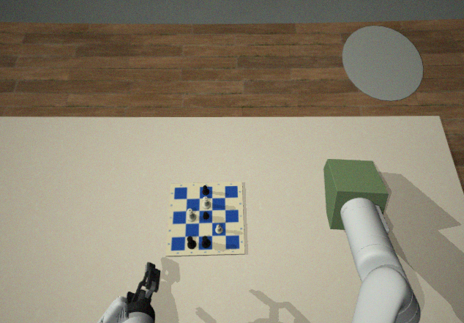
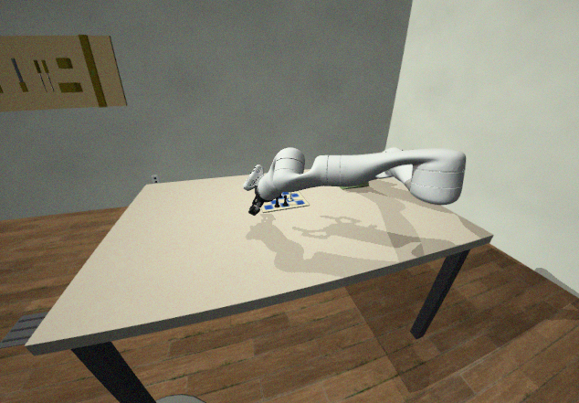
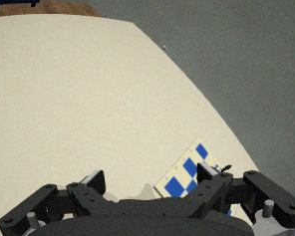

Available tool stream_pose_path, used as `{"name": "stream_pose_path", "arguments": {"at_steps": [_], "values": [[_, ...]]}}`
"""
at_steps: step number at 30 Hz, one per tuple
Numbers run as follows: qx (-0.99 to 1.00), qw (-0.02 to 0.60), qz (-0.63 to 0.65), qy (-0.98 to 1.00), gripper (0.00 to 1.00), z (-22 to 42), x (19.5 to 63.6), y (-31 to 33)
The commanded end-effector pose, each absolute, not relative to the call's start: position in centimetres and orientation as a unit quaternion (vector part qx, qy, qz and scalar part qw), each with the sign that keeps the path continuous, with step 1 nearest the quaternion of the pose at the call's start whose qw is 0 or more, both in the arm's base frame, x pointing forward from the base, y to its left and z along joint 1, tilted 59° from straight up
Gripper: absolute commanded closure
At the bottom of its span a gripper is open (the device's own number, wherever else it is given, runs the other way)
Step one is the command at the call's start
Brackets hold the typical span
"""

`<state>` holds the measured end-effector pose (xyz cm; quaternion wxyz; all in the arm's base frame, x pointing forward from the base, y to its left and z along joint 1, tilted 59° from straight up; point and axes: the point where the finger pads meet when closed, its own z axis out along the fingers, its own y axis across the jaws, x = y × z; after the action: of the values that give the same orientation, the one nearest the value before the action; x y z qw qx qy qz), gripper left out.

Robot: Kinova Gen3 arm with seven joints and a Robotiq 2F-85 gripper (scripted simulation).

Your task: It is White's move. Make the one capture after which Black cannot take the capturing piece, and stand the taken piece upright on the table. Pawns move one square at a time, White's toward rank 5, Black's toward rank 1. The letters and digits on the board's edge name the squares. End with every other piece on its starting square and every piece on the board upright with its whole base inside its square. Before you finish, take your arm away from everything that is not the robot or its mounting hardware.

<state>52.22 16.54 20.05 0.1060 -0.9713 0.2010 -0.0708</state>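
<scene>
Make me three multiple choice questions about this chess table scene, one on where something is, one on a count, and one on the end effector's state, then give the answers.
1. Where is the end effector relative to the chessboard in the top view?
A. Above the board's middle
B. Off the board, past its near left corner
C. Beside the green block

2. How many white pieces stand on the board?
A. Three
B. Five
C. One

3. What state is the end effector in?
A. Shut on a black piece
B. Shut on nothing
C. Open, holding nothing

Answers: 1 B, it hangs over bare table below the board's lower left corner. 2 A, three white pieces show among four black. 3 C, the fingers stand spread apart with nothing between.
</scene>
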Motion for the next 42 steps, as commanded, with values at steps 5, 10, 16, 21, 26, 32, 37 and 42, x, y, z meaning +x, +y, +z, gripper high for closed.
{"name": "stream_pose_path", "arguments": {"at_steps": [5, 10, 16, 21, 26, 32, 37, 42], "values": [[-0.968, 0.106, -0.066, 0.216, 0.0, 20.2, 51.7, 16.8], [-0.966, 0.105, -0.061, 0.23, 0.0, 20.3, 51.1, 17.1], [-0.966, 0.105, -0.061, 0.23, 0.0, 20.3, 51.1, 17.1], [-0.962, 0.104, -0.056, 0.245, 0.0, 20.3, 50.6, 17.3], [-0.959, 0.103, -0.051, 0.259, 0.0, 20.4, 50.0, 17.6], [-0.959, 0.103, -0.051, 0.259, 0.0, 20.4, 50.0, 17.6], [-0.956, 0.102, -0.047, 0.273, 0.0, 20.5, 49.4, 17.9], [-0.952, 0.101, -0.042, 0.286, 0.0, 20.5, 48.9, 18.1]]}}
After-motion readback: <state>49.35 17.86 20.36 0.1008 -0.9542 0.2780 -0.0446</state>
